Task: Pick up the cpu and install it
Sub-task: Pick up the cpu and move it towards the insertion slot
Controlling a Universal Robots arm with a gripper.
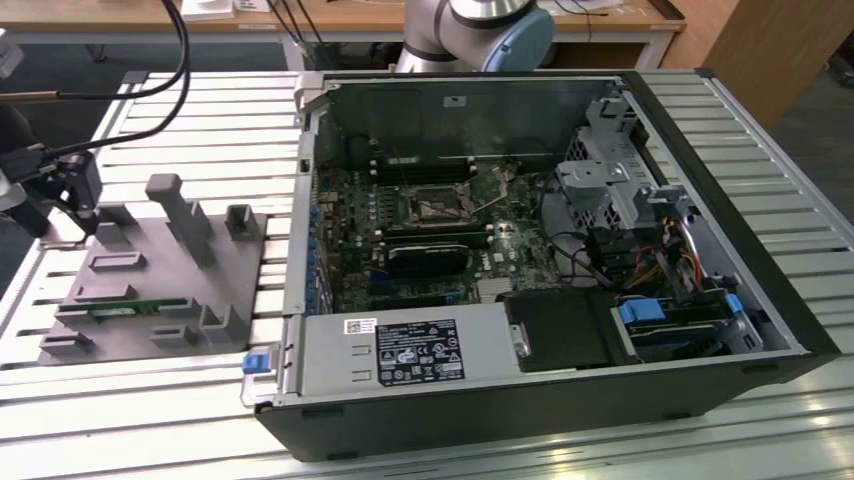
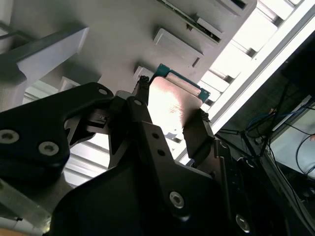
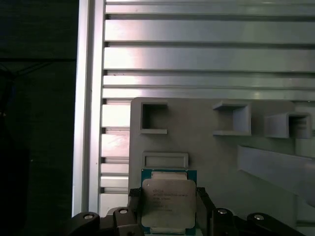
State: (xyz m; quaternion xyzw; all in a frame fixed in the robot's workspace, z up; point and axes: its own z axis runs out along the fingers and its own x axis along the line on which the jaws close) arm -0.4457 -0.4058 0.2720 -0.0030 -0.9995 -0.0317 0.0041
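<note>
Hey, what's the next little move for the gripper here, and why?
Probably a short straight lift. The gripper looks shut on the cpu over the grey fixture tray, and a tall post on that tray stands between it and the open computer case toward the exterior view's right.

cpu [image 3: 169, 202] lower edge cut off; sides behind claw [image 3: 169, 197].
</note>
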